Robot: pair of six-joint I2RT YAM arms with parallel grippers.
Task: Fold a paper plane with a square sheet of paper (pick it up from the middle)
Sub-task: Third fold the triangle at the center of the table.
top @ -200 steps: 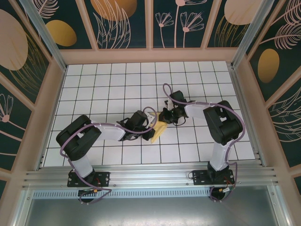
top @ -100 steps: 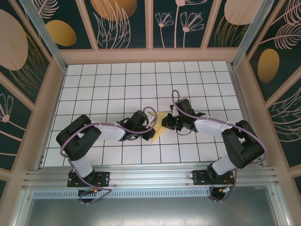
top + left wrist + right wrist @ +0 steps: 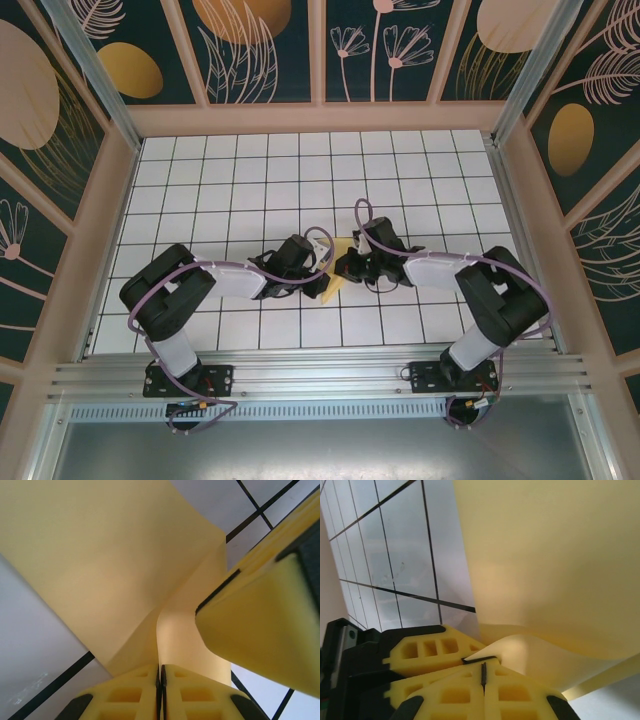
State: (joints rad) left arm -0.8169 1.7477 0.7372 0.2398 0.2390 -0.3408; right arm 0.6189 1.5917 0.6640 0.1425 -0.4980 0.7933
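Evidently, the square sheet of paper [image 3: 337,281] is caught between the two arms near the middle of the table [image 3: 250,180]; it lies as a narrow, partly folded yellow strip whose long axis runs from far to near in the top view, across the line that joins the two wrists. The left gripper [image 3: 320,270] is brought up against the strip from the left and the right gripper [image 3: 348,266] from the right, so neither arm is the nearer; both are already at it.

In the left wrist view the jaws are seen pressed together with the paper [image 3: 100,555] nipped in the seam, and a yellow finger [image 3: 260,630] of the other gripper is seen just beside them. In the right wrist view the jaws are likewise closed, but with no paper between them, and a curl of the paper [image 3: 545,555] appears to be pinched by the left gripper beside their tips, the rest rising and bowing away.

The two grippers are judged to sit almost side by side at one stretch of the sheet; whatever crease comes next is likely to be set along the strip's long axis, between them.
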